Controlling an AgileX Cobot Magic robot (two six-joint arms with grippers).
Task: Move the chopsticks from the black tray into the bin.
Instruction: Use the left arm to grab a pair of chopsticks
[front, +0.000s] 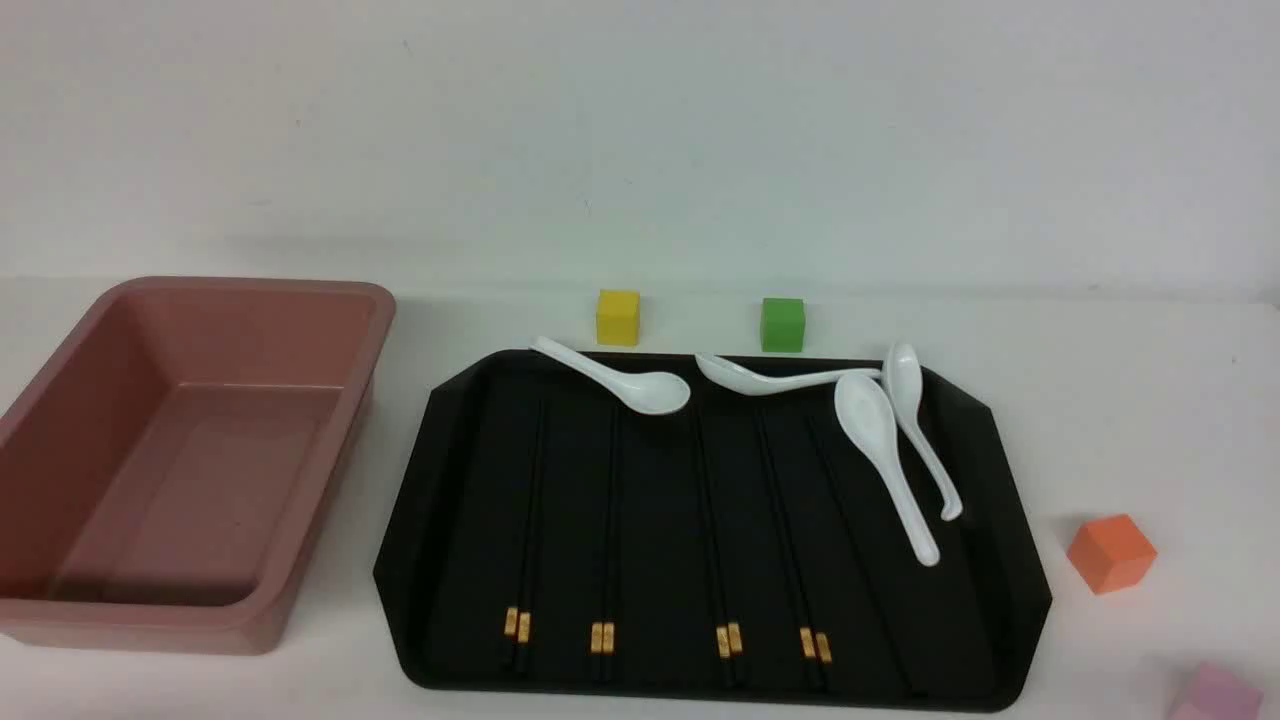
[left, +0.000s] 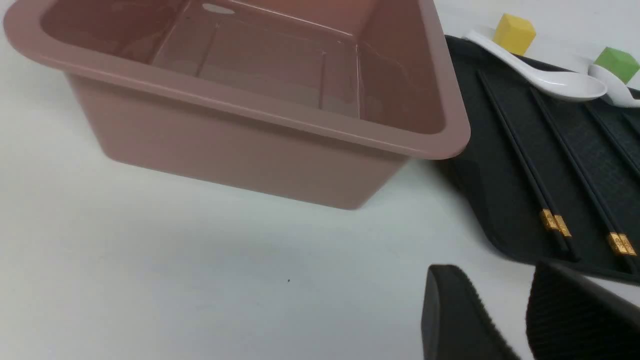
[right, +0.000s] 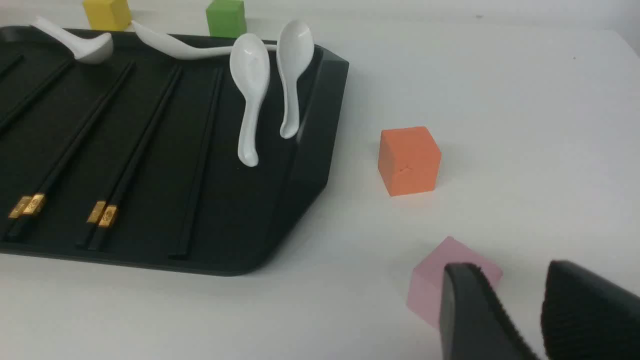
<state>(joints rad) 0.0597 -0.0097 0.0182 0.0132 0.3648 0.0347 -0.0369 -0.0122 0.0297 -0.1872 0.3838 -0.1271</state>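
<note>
Desk (front: 1150, 400): white, carries everything. Black tray (front: 1005, 500): widest item, centre-right, glossy, low rim. Bin (front: 130, 628): pink tub just left of the tray, not touching it, nothing visible inside. Chopsticks (front: 607, 530): four pairs on the tray floor, roughly parallel and well apart, running away from the robot. The two sticks of each pair lie side by side, gold bands (front: 602, 637) at the near, thicker ends. A fifth dark line nearer the spoons shows no band; cannot tell whether it is a stick or a ridge. Four white spoons (front: 880, 440) lie along the far and right parts of the tray, and the leftmost spoon's bowl sits near the far tips of the second pair. Small cubes on the desk: yellow (front: 618, 317), green (front: 782, 324), orange (front: 1110, 552), pink (front: 1215, 692). Left jaws: partly open, empty, above bare desk near the bin's corner. Right jaws: partly open, empty, above the desk by the pink cube. Handling, judged: the sticks look light, rigid, thin and smooth, so likely to slip or roll, and they lie flat with little to get under. Best hold is probably across both sticks of a pair, a little toward the banded end. The leftmost pair is closest to the bin.
</note>
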